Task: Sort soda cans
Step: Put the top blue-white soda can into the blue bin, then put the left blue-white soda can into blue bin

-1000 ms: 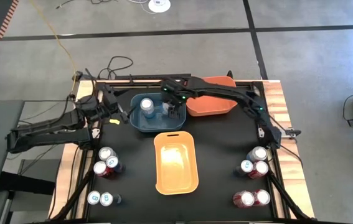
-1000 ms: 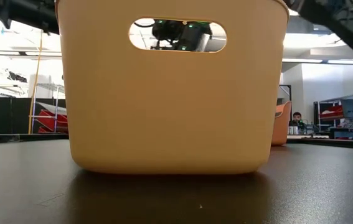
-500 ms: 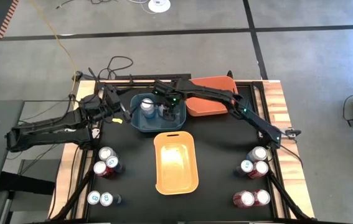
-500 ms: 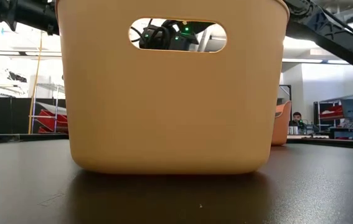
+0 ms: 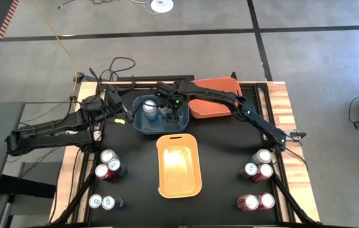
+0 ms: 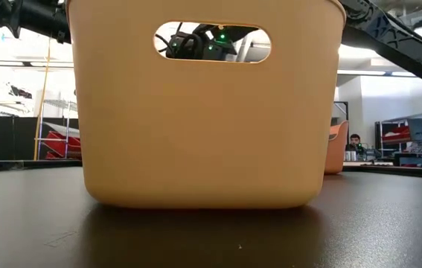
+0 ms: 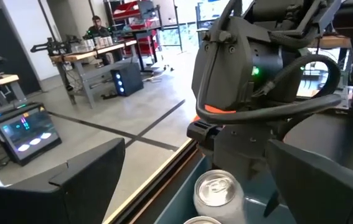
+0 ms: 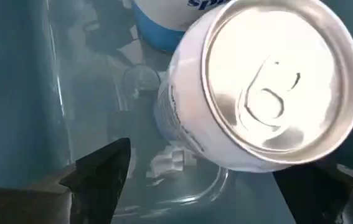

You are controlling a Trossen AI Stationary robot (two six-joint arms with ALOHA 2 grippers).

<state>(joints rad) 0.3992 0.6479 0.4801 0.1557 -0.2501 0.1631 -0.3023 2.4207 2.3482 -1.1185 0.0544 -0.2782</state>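
Two small white metal soda cans (image 8: pixel 257 93) sit in our blue plastic bin (image 5: pixel 142 126); right gripper (image 5: pixel 171 116) straddles one, fingers spread. Smooth, light, dentable: grasp mid-body.

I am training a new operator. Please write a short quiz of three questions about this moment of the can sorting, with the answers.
1. True or false: a can lies in the yellow bin.
2. Over which bin is the right gripper? A blue, B orange, C yellow.
3. How many cans stand on the table on the robot's right side, outside the bins?

Key:
1. False; nothing shows inside it.
2. A, the blue bin.
3. Five: a group of three and a red pair.
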